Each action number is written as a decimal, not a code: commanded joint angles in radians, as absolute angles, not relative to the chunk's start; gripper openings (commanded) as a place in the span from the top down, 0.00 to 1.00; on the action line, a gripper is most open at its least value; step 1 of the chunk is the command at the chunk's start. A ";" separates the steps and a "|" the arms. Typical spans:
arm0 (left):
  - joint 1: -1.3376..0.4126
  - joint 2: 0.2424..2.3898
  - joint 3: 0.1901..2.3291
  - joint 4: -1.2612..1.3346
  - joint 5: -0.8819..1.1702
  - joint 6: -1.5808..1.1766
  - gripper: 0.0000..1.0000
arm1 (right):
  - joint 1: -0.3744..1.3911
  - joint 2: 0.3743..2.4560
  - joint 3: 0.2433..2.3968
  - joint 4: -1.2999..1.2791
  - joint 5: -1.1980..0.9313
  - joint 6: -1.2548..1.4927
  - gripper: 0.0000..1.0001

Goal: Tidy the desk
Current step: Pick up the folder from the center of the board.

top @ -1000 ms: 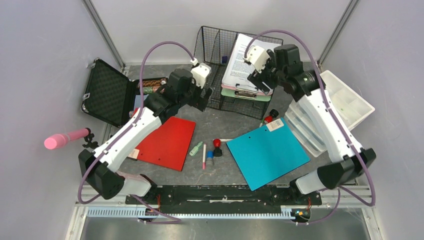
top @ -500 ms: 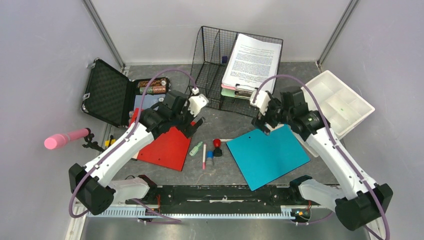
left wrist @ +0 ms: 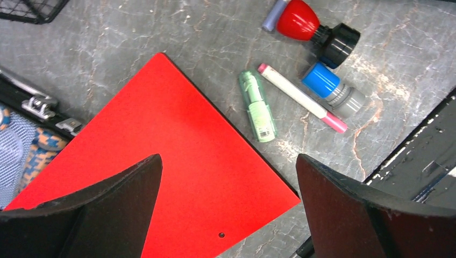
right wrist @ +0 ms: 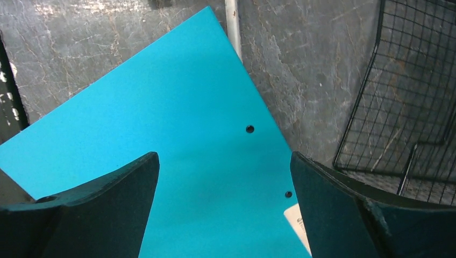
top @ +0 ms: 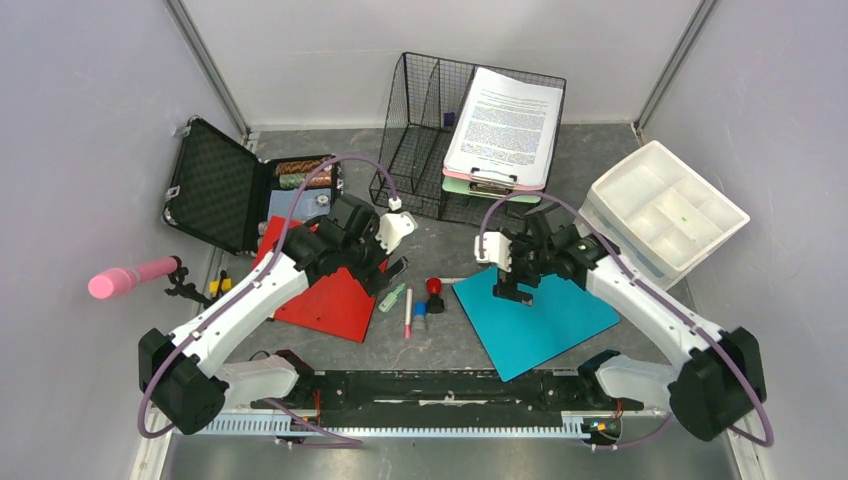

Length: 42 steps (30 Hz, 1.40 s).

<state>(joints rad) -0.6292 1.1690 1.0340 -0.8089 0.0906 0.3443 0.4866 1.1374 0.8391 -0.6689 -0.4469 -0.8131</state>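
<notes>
The desk (top: 450, 250) is a dark-grey stone-look top. On it lie a red folder (top: 335, 295) on the left and a teal folder (top: 545, 315) on the right. Between them are a green marker (top: 392, 297), a pink-tipped pen (top: 408, 313), a red stamp (top: 434, 290) and a blue stamp (top: 421, 315). My left gripper (top: 385, 270) hangs open over the red folder's right corner (left wrist: 161, 161), holding nothing. My right gripper (top: 511, 291) stands open just above the teal folder's far-left part (right wrist: 161, 118), also with nothing in it.
A black wire rack (top: 425, 110) at the back holds a clipboard with papers (top: 505, 120). A white compartment tray (top: 665, 205) sits on drawers at the right. An open black case (top: 215, 185) lies at the left, with a pink-handled tool (top: 130, 277) in front of it.
The right arm swung down from the clipboard in the rack to just over the teal folder, its jaws widening. The left arm drew back and lowered over the red folder.
</notes>
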 commanded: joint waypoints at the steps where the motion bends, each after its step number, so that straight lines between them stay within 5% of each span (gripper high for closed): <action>1: -0.626 1.150 0.991 -0.713 0.190 0.399 0.00 | 0.532 1.233 0.937 -0.702 -0.402 -0.904 0.02; 9: -0.606 1.154 0.955 -0.642 0.043 0.362 0.00 | 0.654 1.192 0.842 -0.510 -0.351 -0.796 0.02; 15: -0.418 1.071 0.965 -0.715 -0.020 0.324 0.00 | 0.727 1.300 0.915 -0.240 -0.472 -0.517 0.02; 29: -0.307 0.732 0.725 -0.973 -0.169 0.841 0.00 | 0.873 1.764 1.127 0.082 -0.486 0.157 0.02; 42: -0.307 0.554 0.518 -0.972 -0.167 1.026 0.00 | 0.860 2.009 1.281 0.121 -0.532 0.342 0.02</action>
<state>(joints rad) -0.3096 0.5732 0.5640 -0.9928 -0.1528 0.9310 0.8696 1.9717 1.2182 0.0742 -0.5030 0.2783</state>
